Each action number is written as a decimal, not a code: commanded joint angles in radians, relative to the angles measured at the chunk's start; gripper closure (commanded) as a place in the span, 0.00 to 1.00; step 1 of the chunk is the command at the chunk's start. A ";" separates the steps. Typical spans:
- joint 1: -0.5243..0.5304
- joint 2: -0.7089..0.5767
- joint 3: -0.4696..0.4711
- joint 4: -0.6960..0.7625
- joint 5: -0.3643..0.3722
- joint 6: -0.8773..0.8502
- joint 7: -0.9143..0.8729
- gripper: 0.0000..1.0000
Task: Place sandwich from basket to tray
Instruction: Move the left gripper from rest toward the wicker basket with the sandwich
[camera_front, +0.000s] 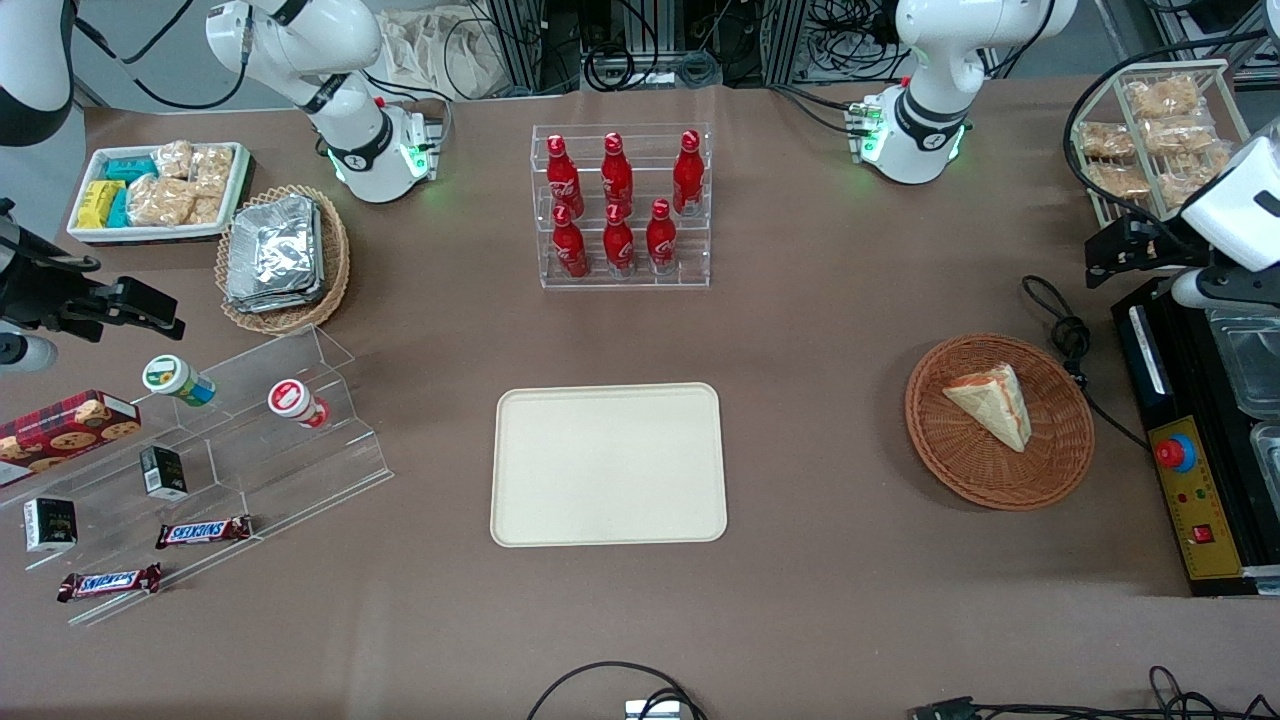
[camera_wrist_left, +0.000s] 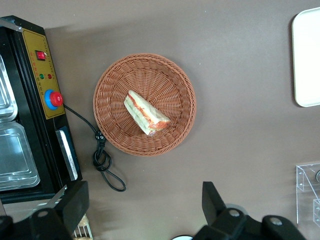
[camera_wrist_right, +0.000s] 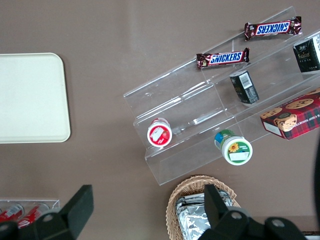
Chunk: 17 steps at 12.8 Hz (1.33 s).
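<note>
Brown-covered table (camera_front: 800, 330), lab racks and cables along its farthest edge; cream tray (camera_front: 608, 464) lying bare near the middle of the table; reddish-brown basket (camera_front: 999, 421) well apart from it, toward the working arm's end of the table, just beside a black control box (camera_front: 1190, 480) with a red button at that end's edge.

Sandwich (camera_front: 992, 402) lay on its side in the basket, slightly off centre, filling layers showing along one long edge; not yet touched.

Risks, as judged from here: soft bread, so a hard squeeze could crush the wedge; a pinch across the sloping faces could let it slip and tip; a descent off line could catch the woven rim and drag the whole basket; a looped black cable (camera_wrist_left: 102, 162) sat close to the basket and could snag on the way down.

Left gripper (camera_wrist_left: 145, 207) hung high above the table, nearer the far side of the basket than over it; fingers (camera_wrist_left: 214, 201) spread wide; nothing held, nothing touched.
</note>
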 joint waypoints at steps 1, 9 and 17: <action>0.001 -0.003 0.001 0.003 -0.007 -0.012 -0.010 0.00; 0.049 0.012 0.004 -0.119 0.002 0.073 -0.120 0.00; 0.096 -0.017 0.001 -0.529 0.002 0.526 -0.479 0.00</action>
